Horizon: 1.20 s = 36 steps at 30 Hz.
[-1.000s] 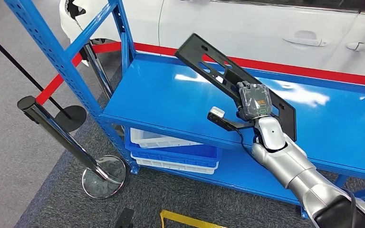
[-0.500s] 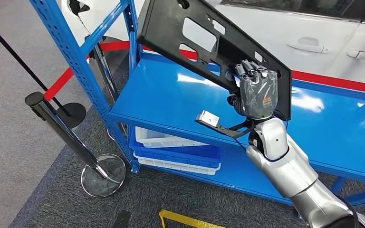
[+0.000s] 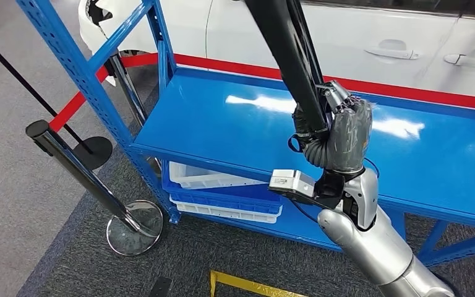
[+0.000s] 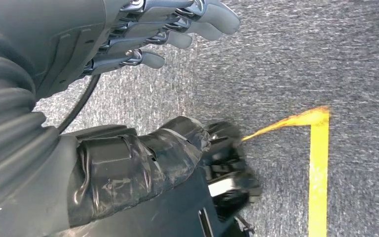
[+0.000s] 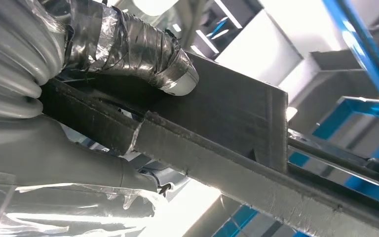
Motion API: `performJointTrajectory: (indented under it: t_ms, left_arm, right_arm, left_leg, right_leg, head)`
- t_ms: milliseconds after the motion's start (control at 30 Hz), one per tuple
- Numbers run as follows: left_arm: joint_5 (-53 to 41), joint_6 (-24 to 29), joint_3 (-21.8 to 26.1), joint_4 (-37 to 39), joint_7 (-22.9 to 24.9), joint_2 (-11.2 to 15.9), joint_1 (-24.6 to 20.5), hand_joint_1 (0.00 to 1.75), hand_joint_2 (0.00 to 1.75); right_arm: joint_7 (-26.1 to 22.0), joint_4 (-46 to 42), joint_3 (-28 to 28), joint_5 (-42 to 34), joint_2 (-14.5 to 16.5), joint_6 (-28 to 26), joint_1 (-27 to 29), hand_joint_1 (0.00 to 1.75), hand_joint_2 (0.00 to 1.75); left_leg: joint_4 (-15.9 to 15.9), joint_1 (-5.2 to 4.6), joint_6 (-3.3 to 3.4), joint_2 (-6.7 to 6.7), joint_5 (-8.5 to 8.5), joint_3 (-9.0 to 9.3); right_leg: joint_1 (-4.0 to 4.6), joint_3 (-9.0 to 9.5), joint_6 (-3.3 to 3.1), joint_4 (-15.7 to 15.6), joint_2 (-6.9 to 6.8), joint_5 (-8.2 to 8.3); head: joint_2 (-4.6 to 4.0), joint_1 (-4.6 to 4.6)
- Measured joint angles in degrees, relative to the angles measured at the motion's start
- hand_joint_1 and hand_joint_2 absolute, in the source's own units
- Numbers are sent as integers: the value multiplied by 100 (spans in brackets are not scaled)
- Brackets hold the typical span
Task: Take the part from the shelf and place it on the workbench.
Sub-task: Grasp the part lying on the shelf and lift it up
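My right hand (image 3: 340,133) is gripping the black part (image 3: 287,46) near its lower end, holding it edge-on and nearly upright in the air above the blue shelf (image 3: 222,133), clear of it. My left hand (image 4: 128,98) is hanging over the grey carpet (image 4: 286,64), holding nothing, its fingers (image 4: 177,24) loosely apart from the thumb.

My right hand (image 3: 341,139) dark grey under clear wrap, ribbed wrist cover, silver arm (image 3: 371,241), black cable (image 3: 306,210), thumb (image 5: 143,47) taped.
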Motion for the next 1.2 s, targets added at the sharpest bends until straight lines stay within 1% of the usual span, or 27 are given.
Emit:
performJointTrajectory:
  t_ms: [33, 67, 100, 133, 200, 233, 267, 367, 400, 433, 500, 533, 567, 600, 633, 667, 700, 767, 867, 933, 967, 1000, 1033, 1100, 1133, 1167, 1200]
  left_arm:
    - [3, -5, 0, 0, 0, 4, -2, 0, 175]
    - [8, -14, 0, 0, 0, 10, -1, 0, 175]
    - [14, -28, 0, 1, 0, 16, -1, 0, 175]
    - [23, -46, 0, 1, 0, 24, -2, 0, 175]
    - [47, -85, 0, 2, 5, 50, -21, 0, 175]
    - [60, -102, 0, 2, 9, 63, -35, 0, 175]
    - [71, -121, 0, 2, 17, 76, -50, 0, 175]
    - [81, -175, 0, 3, 51, 110, -56, 0, 175]
    - [81, -188, 0, 3, 63, 125, -50, 0, 175]
    - [82, -200, 0, 4, 75, 138, -44, 0, 175]
    - [83, -225, 0, 4, 103, 166, -46, 0, 175]
    - [83, -237, 0, 5, 116, 178, -47, 0, 175]
    - [82, -249, 0, 5, 127, 190, -47, 0, 175]
    - [81, -258, 0, 6, 138, 199, -46, 0, 175]
    - [80, -268, 0, 7, 152, 206, -46, 0, 175]
    - [78, -275, 0, 7, 168, 212, -47, 0, 175]
    - [74, -280, 0, 7, 188, 220, -48, 0, 175]
    - [66, -284, 0, 7, 211, 233, -49, 0, 175]
    - [59, -284, 0, 7, 220, 239, -49, 0, 175]
    - [41, -287, -1, 7, 236, 258, -45, 0, 175]
    - [25, -292, -2, 8, 258, 280, -42, 0, 175]
    - [10, -299, -4, 9, 282, 302, -36, 0, 175]
    - [-5, -308, -5, 10, 307, 323, -31, 0, 175]
    - [-17, -320, -7, 11, 328, 342, -29, 0, 175]
    - [-21, -325, -12, 11, 330, 346, -34, 0, 175]
    - [-22, -331, -22, 11, 333, 350, -41, 0, 175]
    - [-22, -339, -32, 11, 340, 353, -47, 0, 175]
  right_arm:
    - [-17, -47, 0, -25, 20, 1, 16, 175, 175]
    - [-38, -82, 0, -61, 34, 1, 32, 175, 175]
    - [-69, -112, 0, -113, 49, 1, 44, 175, 175]
    - [-116, -144, 0, -176, 69, 1, 52, 175, 175]
    - [-234, -221, 0, -300, 121, 1, 57, 175, 175]
    - [-283, -261, 0, -350, 148, 1, 58, 175, 175]
    - [-318, -301, 0, -395, 174, 1, 61, 175, 175]
    - [-362, -409, 0, -535, 223, 1, 98, 175, 175]
    - [-377, -442, 0, -590, 227, 1, 118, 175, 175]
    - [-397, -476, 0, -642, 227, 1, 135, 175, 175]
    - [-442, -546, 0, -721, 228, 1, 173, 175, 175]
    - [-458, -580, 0, -744, 228, 2, 194, 175, 175]
    - [-469, -610, 1, -758, 230, 3, 215, 175, 175]
    - [-478, -636, 1, -765, 232, 7, 232, 175, 175]
    - [-485, -662, 3, -767, 235, 13, 246, 175, 175]
    - [-491, -686, 5, -766, 240, 19, 256, 175, 175]
    - [-495, -713, 8, -765, 244, 23, 262, 175, 175]
    - [-499, -750, 11, -763, 249, 27, 266, 175, 175]
    - [-499, -764, 11, -764, 251, 27, 272, 175, 175]
    - [-500, -787, 11, -789, 255, 27, 311, 175, 175]
    - [-504, -805, 12, -832, 258, 27, 342, 175, 175]
    - [-508, -820, 13, -880, 261, 27, 369, 175, 175]
    - [-512, -834, 13, -932, 264, 27, 394, 175, 175]
    - [-518, -845, 13, -971, 269, 27, 421, 175, 175]
    - [-518, -846, 13, -978, 271, 27, 434, 175, 175]
    - [-519, -847, 13, -982, 273, 27, 446, 175, 175]
    - [-519, -847, 13, -987, 274, 27, 457, 175, 175]
  left_leg:
    - [302, 12, -20, 1, -169, -102]
    - [459, 19, -28, 1, -240, -135]
    - [405, 22, -24, 0, -202, -58]
    - [148, 21, -7, 0, -83, 128]
    - [-636, 2, 52, -2, 191, 643]
    - [-921, -19, 79, -6, 294, 803]
    - [-1074, -41, 101, -11, 356, 873]
    - [-1155, -54, 167, -9, 535, 807]
    - [-1195, -39, 201, 0, 614, 782]
    - [-1233, -22, 236, 13, 698, 741]
    - [-1253, -18, 286, 27, 830, 608]
    - [-1244, -21, 294, 29, 888, 524]
    - [-1229, -23, 291, 29, 944, 433]
    - [-1204, -23, 284, 29, 995, 338]
    - [-1169, -21, 271, 29, 1040, 242]
    - [-1121, -18, 253, 27, 1079, 150]
    - [-1069, -21, 229, 25, 1109, 65]
    - [-999, -31, 193, 20, 1141, -35]
    - [-971, -40, 179, 17, 1152, -62]
    - [-973, -40, 136, 10, 1221, -69]
    - [-936, -31, 88, 7, 1181, -105]
    - [-824, -20, 36, 3, 1025, -162]
    - [-602, -6, -20, 1, 767, -249]
    - [44, 22, -86, 5, 151, -415]
    - [317, 29, -104, 6, 31, -452]
    - [475, 33, -112, 6, 58, -439]
    - [485, 34, -108, 6, 191, -356]
  right_leg:
    - [7, -44, -5, 4, -6, 32]
    - [15, -89, -5, 8, -12, 65]
    - [23, -137, -2, 13, -15, 101]
    - [30, -182, 3, 16, -14, 139]
    - [41, -247, 31, 13, -5, 219]
    - [40, -258, 56, 5, -1, 255]
    - [36, -263, 92, -8, -1, 290]
    - [27, -273, 205, -73, 0, 369]
    - [29, -300, 227, -35, 3, 274]
    - [31, -352, 242, 101, 5, 70]
    - [24, -495, 258, 698, 3, -550]
    - [23, -545, 270, 1056, 3, -786]
    - [23, -544, 283, 1332, 3, -887]
    - [22, -469, 295, 1448, 3, -851]
    - [17, -307, 304, 1374, 2, -720]
    - [11, -51, 310, 1115, 0, -571]
    - [8, 241, 311, 741, -1, -524]
    - [8, 644, 309, 181, -1, -579]
    - [26, 740, 294, 13, 6, -656]
    - [41, 725, 222, -33, 18, -629]
    - [41, 676, 151, -54, 15, -567]
    - [34, 591, 80, -49, 3, -478]
    - [28, 491, 15, -62, -7, -381]
    - [30, 308, -35, -59, -20, -224]
    - [35, 216, -34, -53, -22, -158]
    - [39, 124, -32, -44, -26, -96]
    - [43, 32, -27, -33, -29, -36]
  head:
    - [0, -2]
    - [0, 0]
    - [0, 0]
    - [0, 0]
    - [1, 2]
    - [1, 8]
    - [1, 3]
    - [0, -8]
    - [0, 2]
    - [0, 13]
    - [0, 44]
    - [0, 52]
    - [0, 58]
    - [0, 58]
    - [0, 57]
    - [0, 59]
    - [0, 60]
    - [0, 63]
    - [0, 61]
    - [0, 59]
    - [0, 62]
    - [0, 60]
    - [0, 59]
    - [0, 35]
    - [0, 33]
    - [0, 34]
    - [0, 33]
